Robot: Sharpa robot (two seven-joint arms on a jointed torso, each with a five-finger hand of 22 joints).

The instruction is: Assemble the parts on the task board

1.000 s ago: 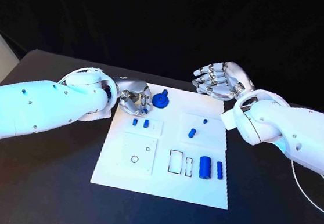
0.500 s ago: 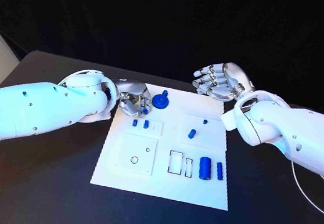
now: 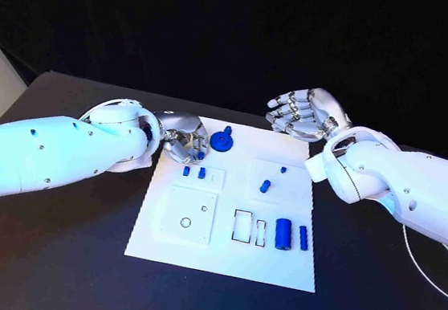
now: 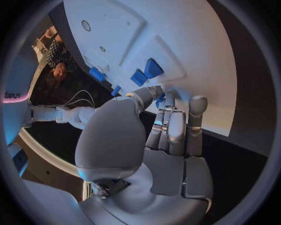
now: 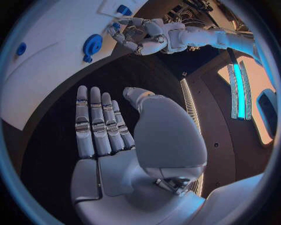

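Note:
The white task board (image 3: 226, 245) lies mid-table. My left hand (image 3: 186, 136) hovers over its far left corner and has its fingers around a small blue part (image 4: 159, 99) on the board, not pinched. Just beside that hand lies a round blue part with a stub (image 3: 222, 140), which the right wrist view shows too (image 5: 92, 45). Two short blue pegs (image 3: 194, 170) stand in a raised square below the hand. Another blue piece (image 3: 266, 184) sits in the right-hand square. My right hand (image 3: 306, 111) floats past the board's far right corner, fingers straight and apart, holding nothing.
Two blue cylinders (image 3: 282, 233) (image 3: 304, 236) lie near the board's right edge beside two rectangular slots (image 3: 241, 224). A raised plate with round holes (image 3: 190, 214) takes up the left front. Black table surrounds the board.
The left hand has crept slightly toward the board's near edge with the small part still in place on the board. The right hand has stayed put.

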